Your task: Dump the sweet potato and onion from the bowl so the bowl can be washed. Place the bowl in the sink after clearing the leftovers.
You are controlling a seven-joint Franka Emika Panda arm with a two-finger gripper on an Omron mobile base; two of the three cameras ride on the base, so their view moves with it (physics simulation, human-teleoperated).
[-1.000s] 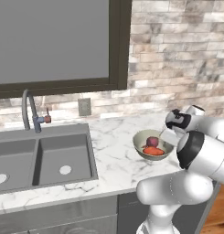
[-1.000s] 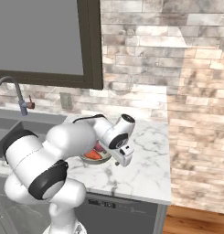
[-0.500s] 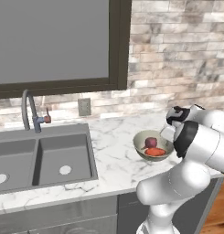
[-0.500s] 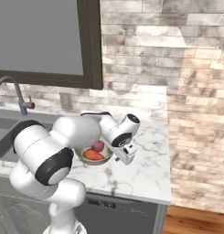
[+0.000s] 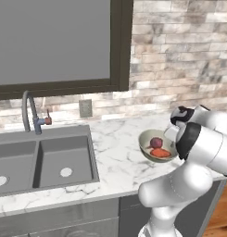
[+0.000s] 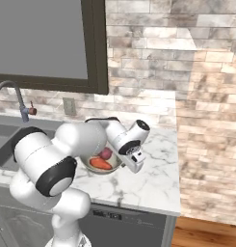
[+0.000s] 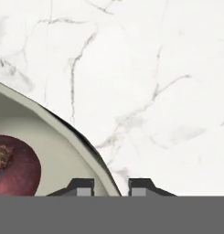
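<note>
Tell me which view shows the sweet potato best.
The left base view: the sweet potato lies unobstructed in the bowl in front of the onion. The right base view also shows it, beside the arm. The hand view catches the onion and bowl rim.

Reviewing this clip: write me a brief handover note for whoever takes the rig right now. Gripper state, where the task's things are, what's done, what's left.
Gripper: closed on the bowl rim, one finger on each side.
The bowl stands on the marble counter right of the sink; the onion and sweet potato lie inside it.
Done: gripper closed on the rim.
Left: lift, dump both vegetables, place the bowl in the sink.
</note>
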